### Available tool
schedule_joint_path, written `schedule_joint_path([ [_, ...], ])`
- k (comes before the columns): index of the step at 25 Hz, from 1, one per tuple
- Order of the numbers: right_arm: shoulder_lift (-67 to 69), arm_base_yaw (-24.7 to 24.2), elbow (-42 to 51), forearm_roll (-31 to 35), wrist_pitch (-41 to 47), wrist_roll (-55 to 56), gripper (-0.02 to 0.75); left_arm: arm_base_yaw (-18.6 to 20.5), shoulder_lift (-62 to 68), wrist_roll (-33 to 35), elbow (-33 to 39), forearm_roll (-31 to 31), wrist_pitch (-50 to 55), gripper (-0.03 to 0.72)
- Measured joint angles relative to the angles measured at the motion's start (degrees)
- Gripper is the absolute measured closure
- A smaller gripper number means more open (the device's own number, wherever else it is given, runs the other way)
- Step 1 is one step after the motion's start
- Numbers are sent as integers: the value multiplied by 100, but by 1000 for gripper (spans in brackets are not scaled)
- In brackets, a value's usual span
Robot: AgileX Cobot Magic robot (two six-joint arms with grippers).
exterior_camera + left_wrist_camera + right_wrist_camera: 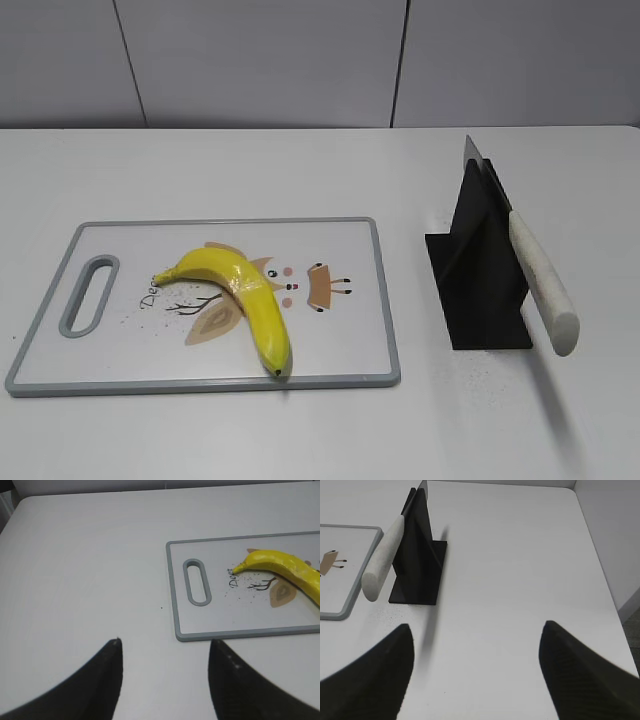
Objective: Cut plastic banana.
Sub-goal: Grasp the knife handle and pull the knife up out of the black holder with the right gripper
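The plastic banana (243, 297) is curved, glossy yellow with a dark tip, and lies on the white cutting board (350, 340) with a grey rim. It also shows in the left wrist view (285, 567). A knife (541, 285) with a white handle rests in a black stand (485, 270) to the right of the board; the handle shows in the right wrist view (381, 562). My left gripper (164, 645) is open and empty over bare table left of the board. My right gripper (477, 630) is open and empty, near and right of the stand. Neither gripper shows in the exterior view.
The cutting board has a slot handle (90, 295) at its left end and a cartoon print in the middle. The white table (300, 170) ends at a grey wall behind. The table's right edge (600, 555) runs close to the right gripper.
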Motion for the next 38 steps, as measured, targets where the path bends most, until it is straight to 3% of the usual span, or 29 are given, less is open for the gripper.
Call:
schedule_joint_path([
  [25,43,0,-30,-129,16,-5,147,0,0,0,0,0,0,158],
  [38,3200,0,-1491,162,414,35,148,0,0,0,0,0,0,158],
])
